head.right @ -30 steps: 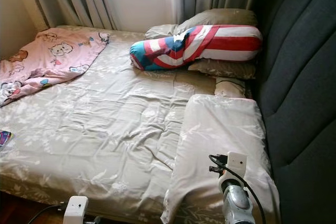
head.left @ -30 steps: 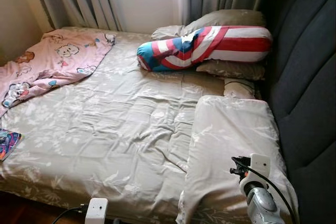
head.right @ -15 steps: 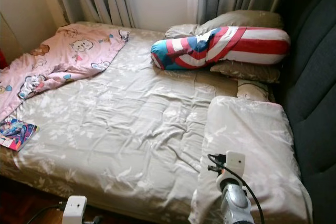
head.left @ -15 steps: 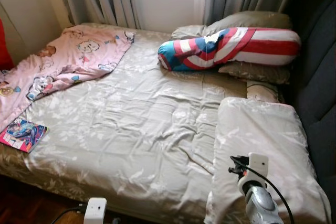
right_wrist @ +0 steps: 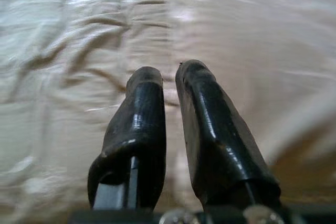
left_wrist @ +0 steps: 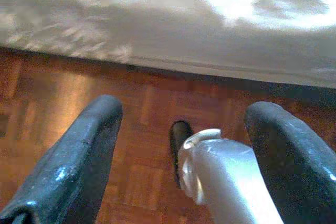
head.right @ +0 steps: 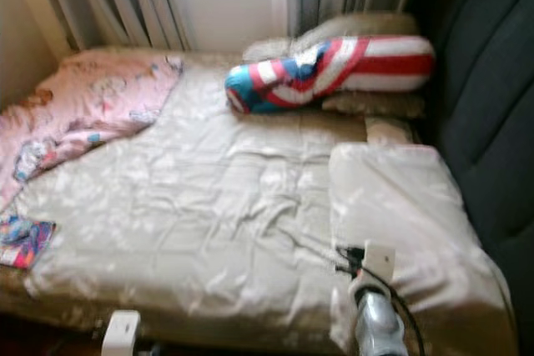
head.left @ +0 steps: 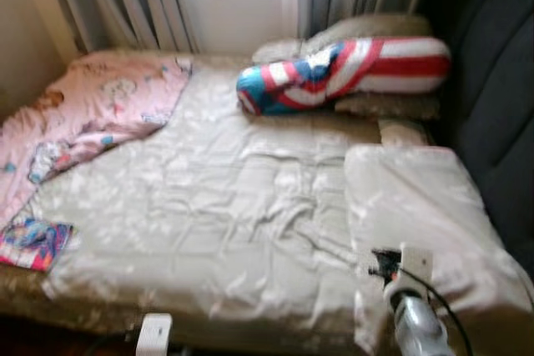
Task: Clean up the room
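I'm facing the bed [head.left: 209, 206]; the book [head.left: 33, 242] is lying at its near left corner, nearer my left gripper [left_wrist: 181, 145], gaping empty; right gripper [right_wrist: 170, 114] pinched empty.

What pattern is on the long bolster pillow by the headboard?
Red and white stripes, with blue at one end; the bolster pillow shows best in the left eye view.

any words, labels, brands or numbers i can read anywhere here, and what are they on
No text can be read in these pictures; the head views are blurred.
Colourful book at the bed's edge: bright cover art, any title too blurred to read.
Pink blanket: cartoon figures, no legible lettering.
Striped bolster pillow: red, white and blue pattern, no words visible.
Right gripper and left gripper: no markings visible.
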